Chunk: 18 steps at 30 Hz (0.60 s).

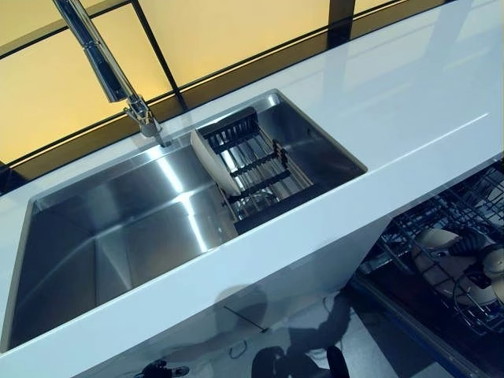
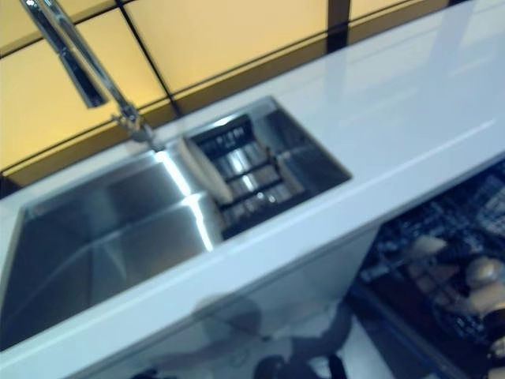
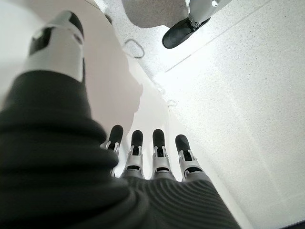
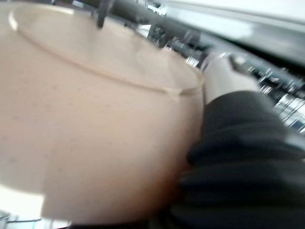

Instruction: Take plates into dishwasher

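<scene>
A beige plate (image 4: 95, 119) fills the right wrist view. My right hand (image 4: 228, 143) is opening on it, with the thumb (image 4: 224, 71) on its rim. Dark dishwasher rack wires (image 4: 276, 90) show just behind the plate. Another beige plate (image 1: 214, 161) stands on edge in a black dish rack (image 1: 264, 169) inside the steel sink (image 1: 118, 236). The open dishwasher's lower rack (image 1: 441, 228) is at the lower right, below the counter, and holds beige dishes (image 1: 461, 287). My left hand (image 3: 147, 162) is open and empty, hanging beside the white cabinet front (image 3: 114, 81).
A tall chrome faucet (image 1: 102, 63) rises behind the sink. The white counter (image 1: 409, 102) runs to the right, above the dishwasher. A speckled floor (image 3: 248, 105) lies below the left hand.
</scene>
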Available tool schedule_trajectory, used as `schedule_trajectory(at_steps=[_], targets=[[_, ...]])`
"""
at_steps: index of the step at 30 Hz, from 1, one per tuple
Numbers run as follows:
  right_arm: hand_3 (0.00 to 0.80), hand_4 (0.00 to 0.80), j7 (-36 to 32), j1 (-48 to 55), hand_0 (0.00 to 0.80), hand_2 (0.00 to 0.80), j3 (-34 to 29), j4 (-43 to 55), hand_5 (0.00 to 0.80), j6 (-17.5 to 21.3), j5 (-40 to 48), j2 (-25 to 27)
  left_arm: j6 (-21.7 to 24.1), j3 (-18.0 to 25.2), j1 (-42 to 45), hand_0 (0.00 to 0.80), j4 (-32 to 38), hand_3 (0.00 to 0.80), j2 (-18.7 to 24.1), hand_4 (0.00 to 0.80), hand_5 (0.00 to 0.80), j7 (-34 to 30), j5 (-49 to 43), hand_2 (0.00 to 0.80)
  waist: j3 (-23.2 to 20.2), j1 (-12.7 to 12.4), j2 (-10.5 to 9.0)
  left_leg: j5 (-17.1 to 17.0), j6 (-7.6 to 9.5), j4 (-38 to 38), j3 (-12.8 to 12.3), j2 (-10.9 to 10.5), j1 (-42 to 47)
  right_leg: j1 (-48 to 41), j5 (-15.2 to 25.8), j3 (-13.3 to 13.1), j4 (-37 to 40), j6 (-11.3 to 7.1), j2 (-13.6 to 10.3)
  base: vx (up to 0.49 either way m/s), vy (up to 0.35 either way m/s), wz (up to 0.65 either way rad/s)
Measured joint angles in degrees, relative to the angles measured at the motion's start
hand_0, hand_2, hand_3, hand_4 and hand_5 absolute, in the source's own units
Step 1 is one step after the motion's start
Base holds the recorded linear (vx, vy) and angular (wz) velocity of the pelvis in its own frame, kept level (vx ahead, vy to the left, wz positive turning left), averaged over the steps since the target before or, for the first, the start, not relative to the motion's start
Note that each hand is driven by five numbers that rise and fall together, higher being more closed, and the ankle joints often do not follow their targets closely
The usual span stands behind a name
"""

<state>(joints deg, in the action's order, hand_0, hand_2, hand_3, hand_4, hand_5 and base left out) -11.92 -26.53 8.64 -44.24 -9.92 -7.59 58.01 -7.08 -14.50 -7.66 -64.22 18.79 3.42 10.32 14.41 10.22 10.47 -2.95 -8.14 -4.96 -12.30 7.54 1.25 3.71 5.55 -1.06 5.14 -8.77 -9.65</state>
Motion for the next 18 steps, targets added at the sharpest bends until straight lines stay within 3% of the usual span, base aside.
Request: schedule_trajectory(at_steps=[6,9,18], targets=[[0.000,0.000,-1.5,2.7,0.000,0.000,-0.2,3.5,0.000,-1.6,0.5,1.2,-0.2,0.5,0.0,0.000,0.1,0.000,-0.3,0.000,0.000,0.1,0.0,0.000,0.5,0.1,-1.24,0.0,-0.02,0.0,0.0,0.2,0.3,-0.3,0.0,0.0,0.0,0.05,0.2,0.045,-0.013,0.00],[0.000,0.000,-2.0,4.3,0.000,0.000,-2.1,4.1,0.000,-2.1,0.6,1.5,-0.7,2.4,0.4,0.000,0.1,0.000,-0.2,0.000,0.000,0.6,0.0,0.000,0.7,0.1,-3.25,0.1,-0.17,0.0,-0.1,0.4,0.9,-0.9,0.1,-0.2,-0.2,0.15,0.5,0.070,-0.014,-0.03],[0.000,0.000,-4.3,9.4,0.000,0.000,-7.2,6.4,0.000,-3.8,2.2,5.3,-1.3,4.7,2.6,0.000,-0.3,0.000,1.1,0.000,0.000,1.2,-0.1,0.000,-3.8,0.3,-12.50,0.6,-0.17,-0.1,-0.5,0.9,2.3,-1.9,0.0,-0.4,-0.1,0.38,1.0,0.089,0.017,-0.03]])
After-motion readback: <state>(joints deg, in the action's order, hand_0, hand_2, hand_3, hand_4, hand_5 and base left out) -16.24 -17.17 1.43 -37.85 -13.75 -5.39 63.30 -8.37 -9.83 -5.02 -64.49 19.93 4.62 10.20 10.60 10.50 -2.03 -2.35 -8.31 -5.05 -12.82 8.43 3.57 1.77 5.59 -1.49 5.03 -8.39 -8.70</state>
